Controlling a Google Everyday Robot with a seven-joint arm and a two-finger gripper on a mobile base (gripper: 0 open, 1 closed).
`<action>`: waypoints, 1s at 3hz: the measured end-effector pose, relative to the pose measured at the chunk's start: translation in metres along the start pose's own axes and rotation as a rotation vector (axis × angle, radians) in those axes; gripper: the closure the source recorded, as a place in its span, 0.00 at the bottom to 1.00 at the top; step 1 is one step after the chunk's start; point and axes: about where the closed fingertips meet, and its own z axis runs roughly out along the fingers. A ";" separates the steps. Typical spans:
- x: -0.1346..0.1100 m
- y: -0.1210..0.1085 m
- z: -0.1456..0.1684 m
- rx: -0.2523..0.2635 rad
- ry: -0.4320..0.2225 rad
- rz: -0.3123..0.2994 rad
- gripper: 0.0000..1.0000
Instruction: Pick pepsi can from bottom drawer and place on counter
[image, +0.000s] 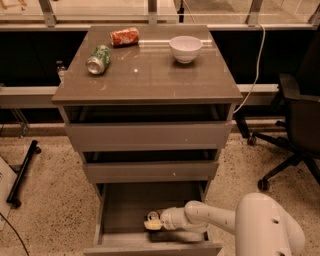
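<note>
Honestly, your end effector (153, 221) sits low in the open bottom drawer (127, 207), I can't tell if it's gripping, and the pepsi can, in sight right at its fingers, could tip or stay behind when you lift for the bench (150, 75).

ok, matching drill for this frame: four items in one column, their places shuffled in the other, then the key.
Items
1. green drink can
2. red-orange drink can
3. white round bowl
4. white arm's pincer

Places
A. inside the open grey-brown bottom drawer
B. upright, back right of the glossy grey-brown counter
C. on its side near the counter's left edge, in front of another can
D. on its side at the counter's back edge

Pairs: 1-C, 2-D, 3-B, 4-A
</note>
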 end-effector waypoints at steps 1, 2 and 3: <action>0.000 0.000 0.000 0.000 0.000 0.000 0.12; 0.000 0.001 0.001 -0.003 0.001 0.000 0.00; 0.001 0.002 0.003 0.001 0.001 -0.006 0.00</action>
